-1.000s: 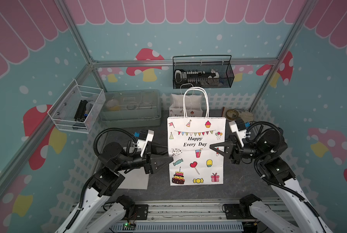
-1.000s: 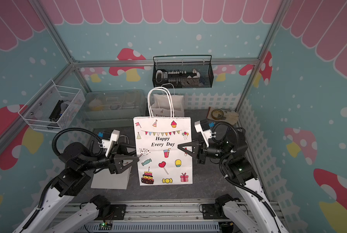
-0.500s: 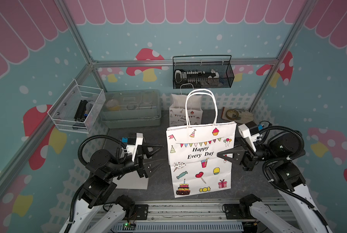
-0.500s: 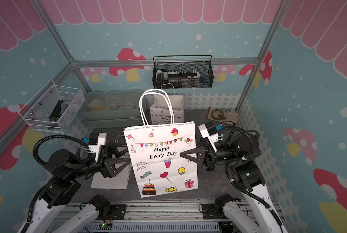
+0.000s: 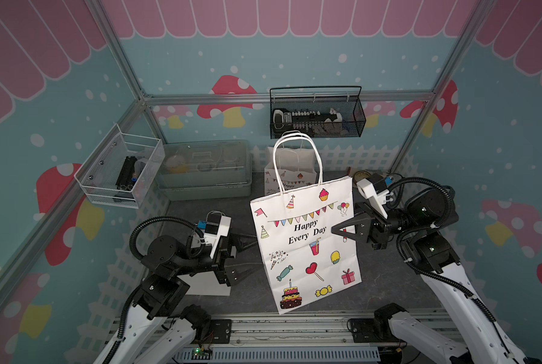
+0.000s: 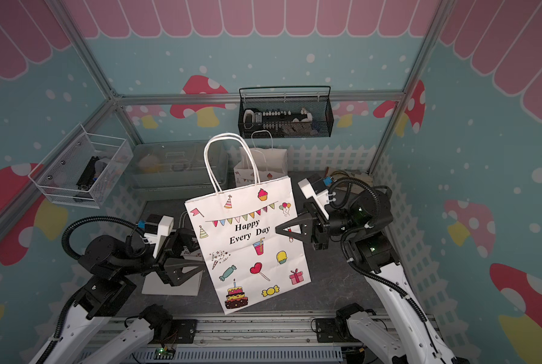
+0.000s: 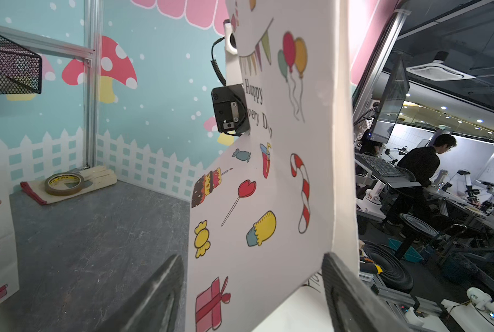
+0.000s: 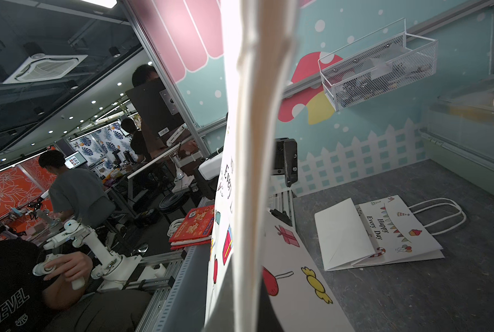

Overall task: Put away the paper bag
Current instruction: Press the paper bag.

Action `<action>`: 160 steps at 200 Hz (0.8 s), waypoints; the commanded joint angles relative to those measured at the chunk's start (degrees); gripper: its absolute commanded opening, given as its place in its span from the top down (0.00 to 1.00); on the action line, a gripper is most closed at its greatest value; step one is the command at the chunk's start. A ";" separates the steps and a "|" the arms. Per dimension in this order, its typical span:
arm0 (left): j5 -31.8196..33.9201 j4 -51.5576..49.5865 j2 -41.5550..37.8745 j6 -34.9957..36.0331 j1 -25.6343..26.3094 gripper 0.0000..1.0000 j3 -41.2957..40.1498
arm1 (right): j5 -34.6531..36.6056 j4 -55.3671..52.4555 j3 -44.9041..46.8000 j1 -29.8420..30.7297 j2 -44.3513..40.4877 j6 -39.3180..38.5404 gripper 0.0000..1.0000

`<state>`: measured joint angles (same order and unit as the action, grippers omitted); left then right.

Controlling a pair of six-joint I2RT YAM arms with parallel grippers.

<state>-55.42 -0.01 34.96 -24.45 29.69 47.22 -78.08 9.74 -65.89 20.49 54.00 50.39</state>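
Right gripper (image 5: 335,229) tips hidden behind bag (image 5: 305,249) edge in wrist view; clenched on bag's right edge. Left gripper (image 5: 255,256) jaws wide apart beside left edge; contact unclear.

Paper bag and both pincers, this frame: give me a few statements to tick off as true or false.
1. The right pincer is shut on the side edge of the paper bag. True.
2. The left pincer is clamped on the same bag. False: its jaws stand open at the bag's other edge.
3. The paper bag lies flat on the table. False: it is held up, tilted, with its handles on top.
4. A folded bag with the same print lies flat on the table. True.
5. The black mesh basket on the back wall is empty. False: it holds several items.
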 commanded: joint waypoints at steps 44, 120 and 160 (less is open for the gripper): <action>4.25 -2.74 1.39 4.86 0.36 0.24 0.31 | 0.56 6.48 -2.62 -0.01 3.50 2.34 1.00; 21.34 -15.99 -2.46 10.83 -1.39 0.24 1.47 | -3.64 2.41 -6.71 -1.68 6.50 -1.14 1.00; 22.06 -13.72 -4.64 9.07 -1.39 0.24 2.54 | -3.28 -6.82 -8.09 -1.73 5.46 -7.94 1.00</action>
<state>-35.75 -13.93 32.38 -15.88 28.53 48.10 -80.66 6.98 -73.06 19.05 60.82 46.57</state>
